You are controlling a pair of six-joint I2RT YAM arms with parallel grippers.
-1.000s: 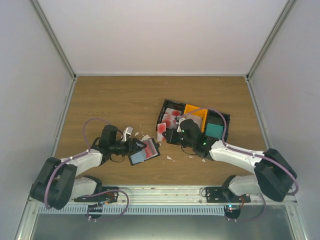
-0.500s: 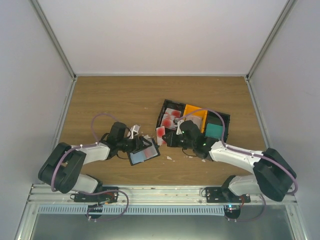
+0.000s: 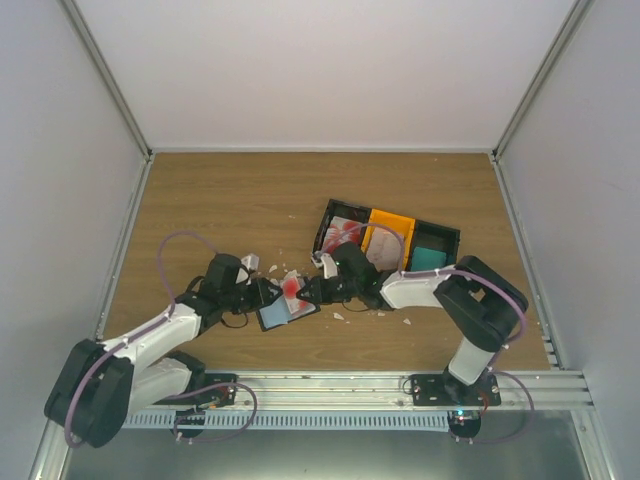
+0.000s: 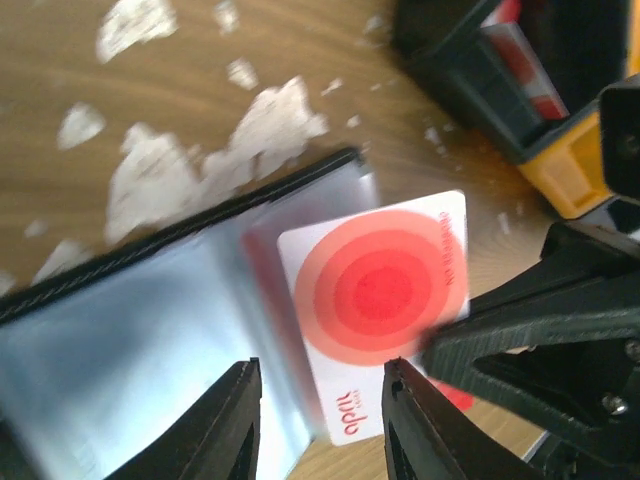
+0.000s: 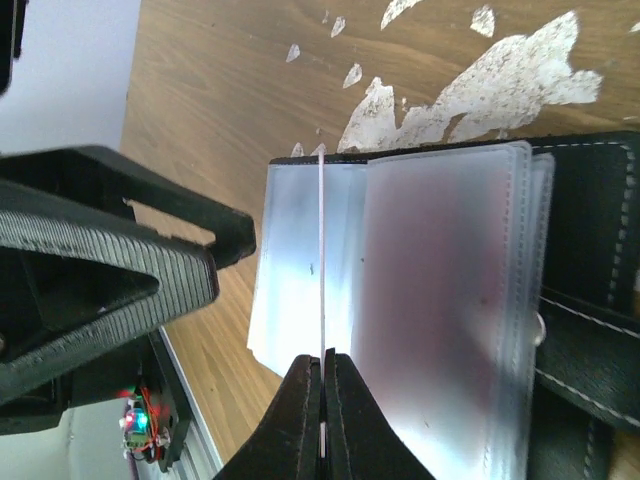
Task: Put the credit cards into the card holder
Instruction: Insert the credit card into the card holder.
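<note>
Moved since a second ago: right gripper (image 3: 316,290) off the black bin (image 3: 324,222) and across to the card holder (image 3: 283,312), bringing a red-and-white credit card (image 3: 292,289).
Top view: holder lies open on the desk (image 3: 220,200) between both grippers; left gripper (image 3: 262,295) at its left edge.
Left wrist: fingers (image 4: 238,420) part-spread over the clear sleeves, grip cannot be told; card overlaps the sleeves; paper scraps (image 4: 250,140) beyond.
Right wrist: fingers (image 5: 300,400) pinched tight on the card, seen edge-on over the open sleeves.
</note>
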